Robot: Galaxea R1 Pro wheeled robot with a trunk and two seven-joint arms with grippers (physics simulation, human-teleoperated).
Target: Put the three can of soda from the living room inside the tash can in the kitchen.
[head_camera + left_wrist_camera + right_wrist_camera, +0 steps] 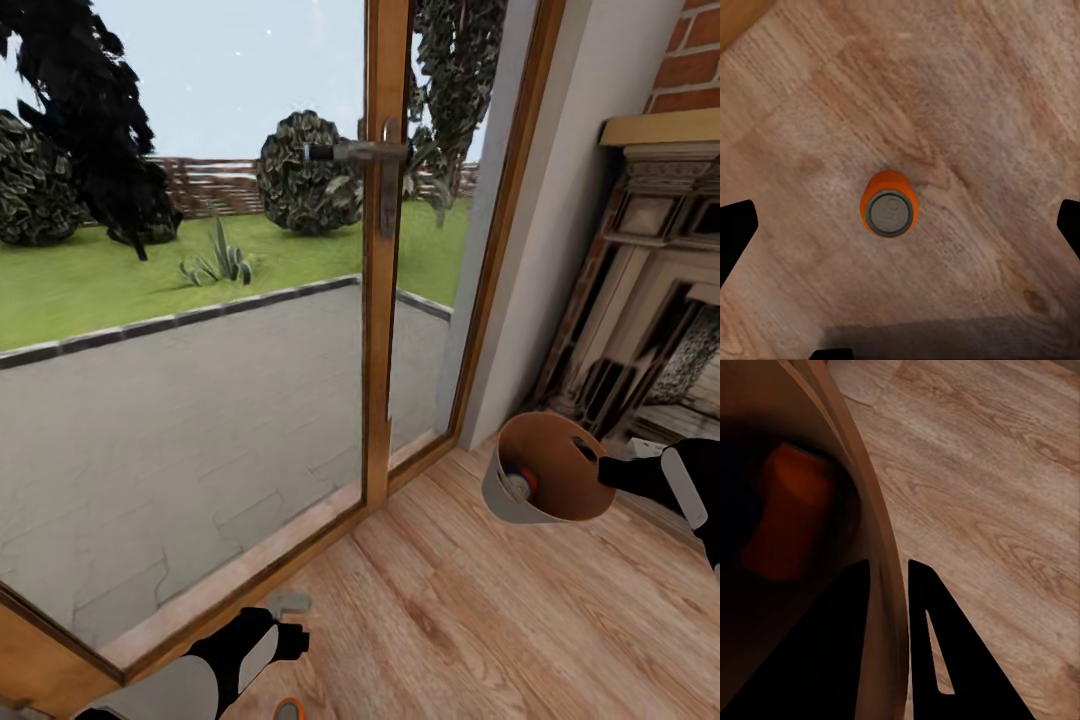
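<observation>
An orange can of soda (889,204) stands upright on the plank floor, and it also shows at the bottom edge of the head view (288,708). My left gripper (902,226) hangs open right above it, one finger far out on each side and neither touching. In the head view the left gripper (285,642) sits low at the left. My right gripper (603,467) is shut on the rim of the tash can (505,503), which hangs tilted above the floor. Its fingers (937,637) pinch the bin wall (881,532). Another orange can (791,510) lies inside the bin (520,485).
Wood-framed glass doors (385,250) rise straight ahead, with a garden behind them. A stone fireplace (650,300) and a brick wall (695,60) stand at the right. Plank floor (470,620) stretches between the two arms.
</observation>
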